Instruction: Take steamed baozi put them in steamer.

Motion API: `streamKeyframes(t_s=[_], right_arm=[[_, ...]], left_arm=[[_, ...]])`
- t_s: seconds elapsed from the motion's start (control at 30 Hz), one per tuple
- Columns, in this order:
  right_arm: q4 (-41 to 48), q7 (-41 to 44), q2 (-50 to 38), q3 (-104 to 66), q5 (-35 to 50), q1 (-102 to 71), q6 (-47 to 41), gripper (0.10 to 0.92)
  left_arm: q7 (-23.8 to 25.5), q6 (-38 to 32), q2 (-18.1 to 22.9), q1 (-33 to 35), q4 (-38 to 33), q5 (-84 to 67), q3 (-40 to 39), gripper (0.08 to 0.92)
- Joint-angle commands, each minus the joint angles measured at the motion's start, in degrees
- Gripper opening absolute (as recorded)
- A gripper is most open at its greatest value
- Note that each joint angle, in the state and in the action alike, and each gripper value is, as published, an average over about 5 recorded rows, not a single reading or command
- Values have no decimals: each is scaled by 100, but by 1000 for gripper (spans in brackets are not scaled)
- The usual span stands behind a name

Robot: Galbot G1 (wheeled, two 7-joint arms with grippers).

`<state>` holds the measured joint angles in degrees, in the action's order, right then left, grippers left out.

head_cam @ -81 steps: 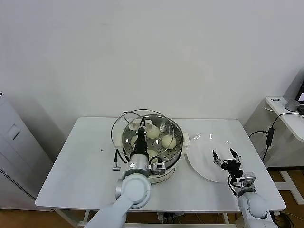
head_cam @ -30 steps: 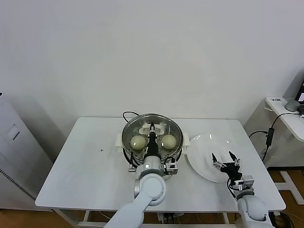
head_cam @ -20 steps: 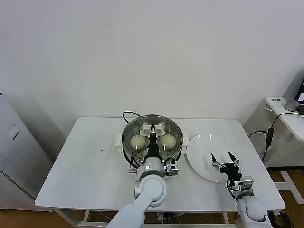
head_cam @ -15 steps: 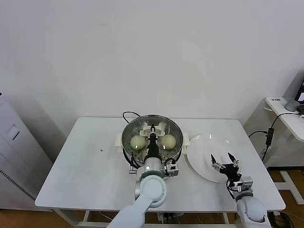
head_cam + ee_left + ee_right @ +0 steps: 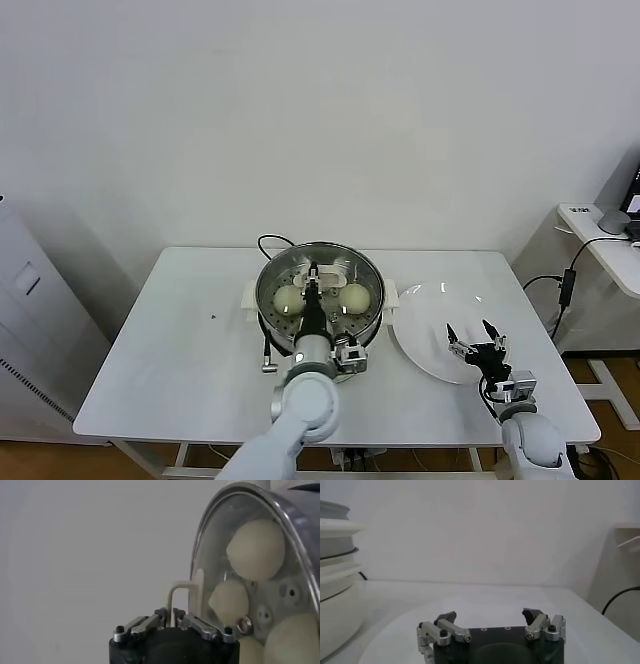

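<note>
We see the pale cream round steamed baozi (image 5: 289, 298) lying inside the shiny round steel steamer (image 5: 372, 275) under its glass lid (image 5: 210, 540). Our left gripper (image 5: 312, 272) sits at the lid's cream handle (image 5: 181, 593), jaws narrowly parted around it. Our right gripper (image 5: 476, 337) waits with jaws wide over the flat white round plate (image 5: 425, 350).

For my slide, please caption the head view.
Left gripper at the lidded steamer holding baozi; right gripper open above plate.

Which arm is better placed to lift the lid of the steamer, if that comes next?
Left. The left gripper is at the lid handle over the steamer. The right gripper hovers open above the plate, off to the side.
</note>
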<state>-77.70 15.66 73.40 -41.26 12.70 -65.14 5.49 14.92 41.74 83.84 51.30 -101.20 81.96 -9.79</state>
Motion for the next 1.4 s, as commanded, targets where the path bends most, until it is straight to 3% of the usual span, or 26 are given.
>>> streamKeyframes(t_s=[0.03, 0.13, 0.27, 0.5, 0.7, 0.8, 1.17, 1.4], right_arm=[[3, 6, -7, 5, 45, 25, -7, 823], [-6, 26, -12, 20, 120, 38, -31, 823], [-43, 26, 14, 57, 294, 59, -140, 823], [-247, -166, -41, 153, 299, 32, -136, 823], [-460, -163, -98, 133, 297, -22, -14, 823], [-575, -142, -84, 94, 295, -52, 1, 823], [-1013, -303, -36, 14, 331, -194, -195, 823], [-1138, -390, -51, 3, 360, -283, -324, 823]], left_arm=[[163, -1195, -844, 321, -1880, -3490, 445, 411], [369, -1788, -1118, 390, -2269, -5704, 804, 498], [337, -2086, -1396, 405, -2618, -8720, 1488, 611], [-613, -1988, -1567, 914, -2605, -11192, 3278, 792], [-1514, -2228, -1697, 1446, -1949, -11200, 4197, 822], [-1695, -2463, -1779, 1631, -1559, -10927, 4295, 823], [-1657, -3085, -1915, 1571, 108, -10236, 4055, 823], [-1716, -3200, -1744, 1477, 526, -9793, 3897, 823]])
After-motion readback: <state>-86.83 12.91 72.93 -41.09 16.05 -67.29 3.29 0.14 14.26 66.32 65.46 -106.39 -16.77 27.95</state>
